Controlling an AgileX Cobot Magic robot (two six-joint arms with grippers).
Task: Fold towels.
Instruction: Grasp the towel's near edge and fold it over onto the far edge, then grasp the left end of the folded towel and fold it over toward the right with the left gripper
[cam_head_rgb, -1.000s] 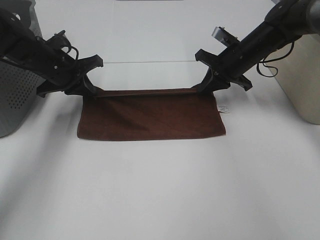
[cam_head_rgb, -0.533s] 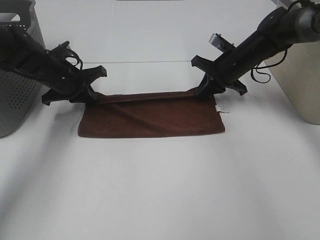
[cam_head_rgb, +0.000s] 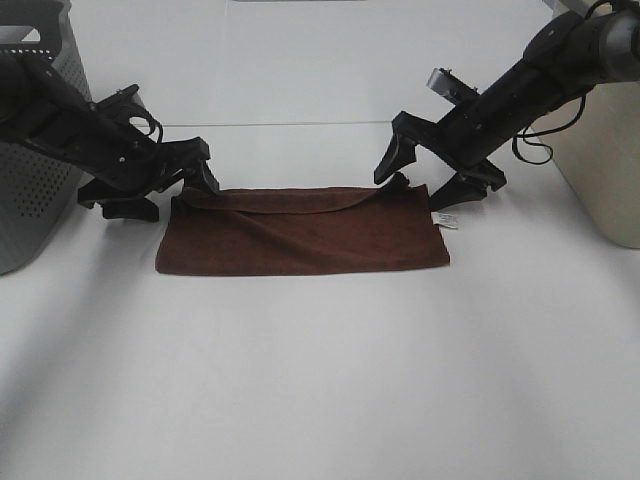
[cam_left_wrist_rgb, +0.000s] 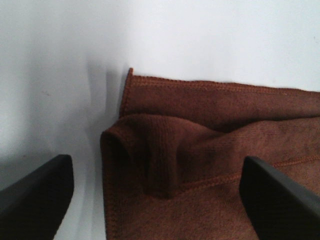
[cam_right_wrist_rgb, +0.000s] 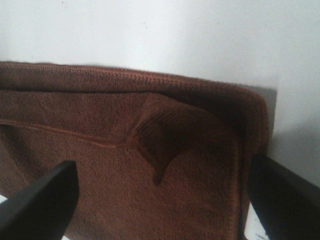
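Note:
The dark reddish-brown towel (cam_head_rgb: 300, 235) lies on the white table folded in half, a wide rectangle with a white tag (cam_head_rgb: 445, 218) at its right edge. My left gripper (cam_head_rgb: 172, 195) is open over its far left corner, fingers apart on either side. My right gripper (cam_head_rgb: 418, 183) is open over its far right corner. In the left wrist view the towel (cam_left_wrist_rgb: 210, 150) shows a small bunched ridge between the open fingers (cam_left_wrist_rgb: 35, 195). In the right wrist view the towel (cam_right_wrist_rgb: 100, 165) shows a raised pinch of cloth between the open fingers (cam_right_wrist_rgb: 285, 200).
A grey perforated basket (cam_head_rgb: 30, 150) stands at the left edge behind my left arm. A beige container (cam_head_rgb: 600, 160) stands at the right edge beside my right arm. The white table (cam_head_rgb: 320, 380) stretches toward the front.
Both grippers have opened and let go of the towel's upper layer. That edge has dropped onto the far edge of the lower layer, slightly rumpled at both corners.

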